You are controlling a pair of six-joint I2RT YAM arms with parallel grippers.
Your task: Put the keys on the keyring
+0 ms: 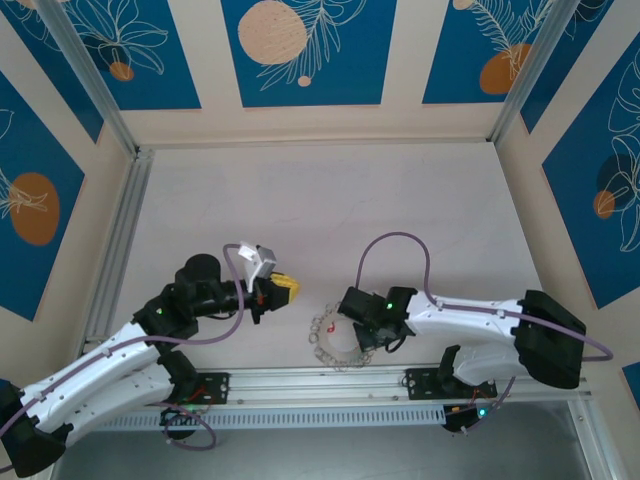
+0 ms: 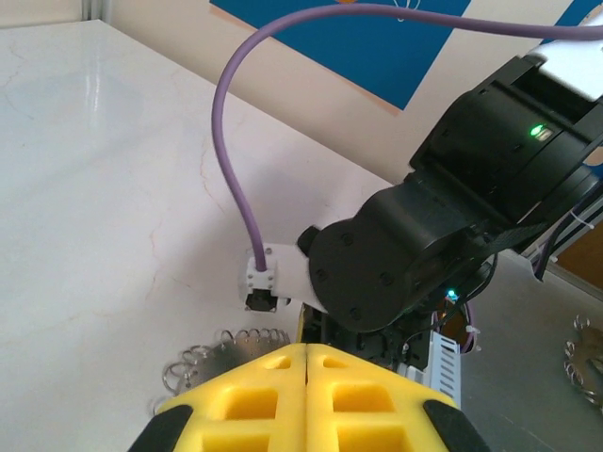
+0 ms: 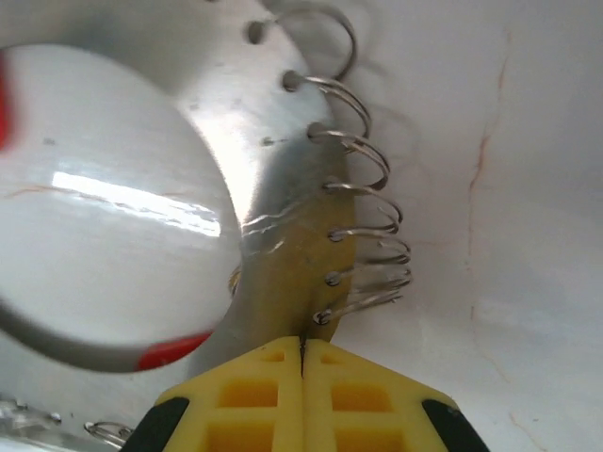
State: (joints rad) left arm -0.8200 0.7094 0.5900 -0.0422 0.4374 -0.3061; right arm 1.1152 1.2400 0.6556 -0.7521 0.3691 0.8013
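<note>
Pinching the keyring by its flat silvery band, the right gripper has its yellow fingers pressed together on the metal edge. The keys look like small wire loops threaded through holes along the band's outer rim. A red piece is blurred close to the lens. Top view shows the ring lying on the white table at the near edge, between the arms. The left gripper is pressed together with nothing in it, apart from the ring to its right
</note>
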